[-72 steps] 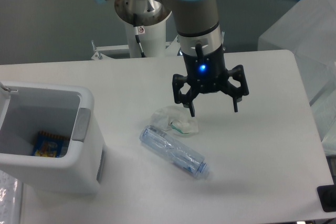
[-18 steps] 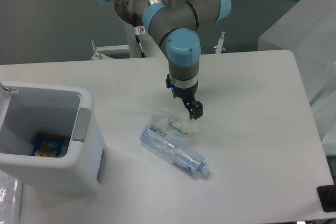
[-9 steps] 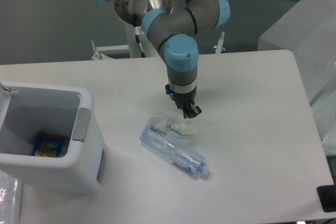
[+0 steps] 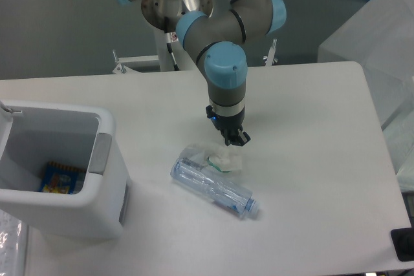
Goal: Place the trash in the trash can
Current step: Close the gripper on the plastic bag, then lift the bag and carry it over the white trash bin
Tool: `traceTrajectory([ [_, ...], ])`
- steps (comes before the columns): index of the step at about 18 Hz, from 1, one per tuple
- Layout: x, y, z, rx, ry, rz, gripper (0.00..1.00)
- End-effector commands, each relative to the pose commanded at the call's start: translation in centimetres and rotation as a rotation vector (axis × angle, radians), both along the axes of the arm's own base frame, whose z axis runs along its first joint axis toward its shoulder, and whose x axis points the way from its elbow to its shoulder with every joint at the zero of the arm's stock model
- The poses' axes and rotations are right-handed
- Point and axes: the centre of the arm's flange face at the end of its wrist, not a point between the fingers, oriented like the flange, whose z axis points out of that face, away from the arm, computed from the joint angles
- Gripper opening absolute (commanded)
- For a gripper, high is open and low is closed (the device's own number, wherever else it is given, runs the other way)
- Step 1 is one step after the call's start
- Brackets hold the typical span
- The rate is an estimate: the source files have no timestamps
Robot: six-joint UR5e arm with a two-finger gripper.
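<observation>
White plastic trash can [image 4: 97, 214] stands at the bench's [image 4: 310, 179] near left corner, a blue-and-yellow packet [image 4: 59, 179] inside. Mid-bench lies the bottle [image 4: 213, 189], the wrapper [image 4: 220, 158] touching its far side. Just behind, the tool [image 4: 235, 139] points down at the wrapper's far edge; its opening cannot be made out.
</observation>
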Motion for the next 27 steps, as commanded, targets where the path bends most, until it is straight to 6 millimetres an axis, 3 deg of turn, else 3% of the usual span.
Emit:
traceTrajectory([
  [4, -1.9, -0.7, 2.4, -0.018, -0.026, 0.024, 0.0],
  [13, -6.3, -1.5, 15.9, 0.116, -0.207, 0.11, 0.0],
  [16, -6.6, -1.3, 19.0, 0.177, -0.242, 0.159, 0.0],
  [19, -5.5, -0.7, 22.3, 0.285, -0.261, 0.228, 0.0],
  [22, -3.0, -0.3, 26.4, 0.395, -0.29, 0.313, 0.0],
  [27, 1.4, 0.6, 31.0, 0.484, -0.318, 0.357, 0.0],
])
